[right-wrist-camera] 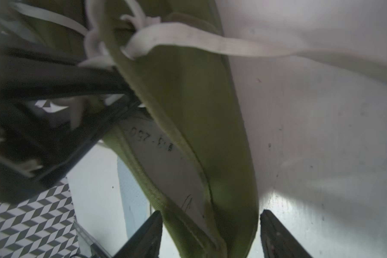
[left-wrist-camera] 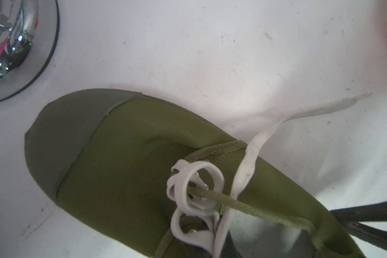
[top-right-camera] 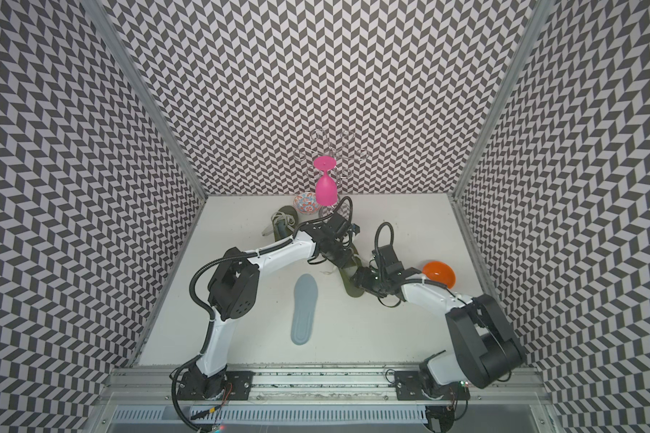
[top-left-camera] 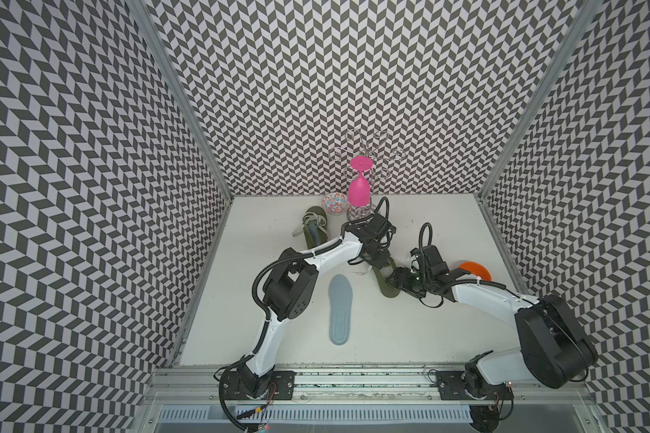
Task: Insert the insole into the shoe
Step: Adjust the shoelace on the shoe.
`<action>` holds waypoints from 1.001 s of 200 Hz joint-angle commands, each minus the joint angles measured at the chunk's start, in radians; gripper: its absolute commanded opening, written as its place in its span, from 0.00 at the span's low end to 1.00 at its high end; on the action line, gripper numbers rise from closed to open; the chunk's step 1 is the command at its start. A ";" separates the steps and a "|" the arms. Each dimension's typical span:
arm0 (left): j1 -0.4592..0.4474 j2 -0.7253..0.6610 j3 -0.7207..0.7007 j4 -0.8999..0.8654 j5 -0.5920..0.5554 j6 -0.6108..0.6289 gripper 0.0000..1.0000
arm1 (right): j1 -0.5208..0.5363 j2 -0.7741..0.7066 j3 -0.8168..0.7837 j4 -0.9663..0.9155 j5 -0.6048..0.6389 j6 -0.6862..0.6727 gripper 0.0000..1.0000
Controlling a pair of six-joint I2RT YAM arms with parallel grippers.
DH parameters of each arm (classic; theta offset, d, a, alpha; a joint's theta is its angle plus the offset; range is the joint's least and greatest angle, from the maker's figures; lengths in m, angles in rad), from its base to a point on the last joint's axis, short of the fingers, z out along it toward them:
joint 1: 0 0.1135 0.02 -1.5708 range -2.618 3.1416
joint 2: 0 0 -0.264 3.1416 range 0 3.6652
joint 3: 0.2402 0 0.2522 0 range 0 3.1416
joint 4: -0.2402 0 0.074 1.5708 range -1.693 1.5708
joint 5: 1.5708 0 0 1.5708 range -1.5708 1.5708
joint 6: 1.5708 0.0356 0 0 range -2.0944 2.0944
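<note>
Insole (top-left-camera: 340,309), pale blue-grey, lies flat on the white table (top-left-camera: 447,232), well apart from both grippers and nearer the front rail than the olive shoe (top-left-camera: 387,285); both top views show it outside the shoe, sole-shape up (top-right-camera: 304,309). The shoe rests between the 2 arms, toe toward the back, heel toward the front. The left gripper (top-left-camera: 378,258) sits over the laced opening with its jaws closed, pinching the shoe's tongue, as the right wrist view shows (right-wrist-camera: 130,96). The right gripper (right-wrist-camera: 210,214) stands at the heel with its 2 fingers (right-wrist-camera: 275,234) spread, 1 on each side of the heel, with a sliver of table showing between the shoe and 1 finger. A loose white lace (left-wrist-camera: 244,169) trails off the shoe onto the table. Behind stand a second shoe (top-left-camera: 314,228), a patterned bowl (top-left-camera: 334,204) and a wire rack (top-left-camera: 368,150) with a pink glass (top-left-camera: 359,187) hung upside down; an orange bowl (top-left-camera: 477,270) sits at the right. Grey-and-white chevron walls (top-left-camera: 316,75) close in 3 sides.
</note>
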 commanded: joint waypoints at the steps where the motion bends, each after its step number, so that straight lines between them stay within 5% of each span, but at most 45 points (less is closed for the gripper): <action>1: -0.002 -0.088 -0.045 0.044 0.030 -0.159 0.00 | 0.004 0.008 -0.011 0.012 0.119 0.051 0.69; 79: -0.009 -0.257 -0.280 0.260 0.057 -0.480 0.00 | -0.044 0.017 0.014 -0.055 0.181 0.025 0.62; 102: -0.016 -0.282 -0.348 0.319 0.077 -0.567 0.00 | -0.058 0.019 0.019 -0.073 0.226 -0.007 0.51; 128: -0.059 -0.246 -0.336 0.263 0.030 -0.500 0.00 | -0.090 -0.003 0.003 -0.042 0.241 -0.061 0.30; 171: -0.132 -0.173 -0.237 0.104 -0.168 -0.350 0.42 | -0.098 -0.004 -0.029 0.071 0.156 -0.094 0.27; 200: -0.149 -0.110 -0.145 0.019 -0.257 -0.251 0.61 | -0.098 -0.028 -0.068 0.129 0.142 -0.079 0.27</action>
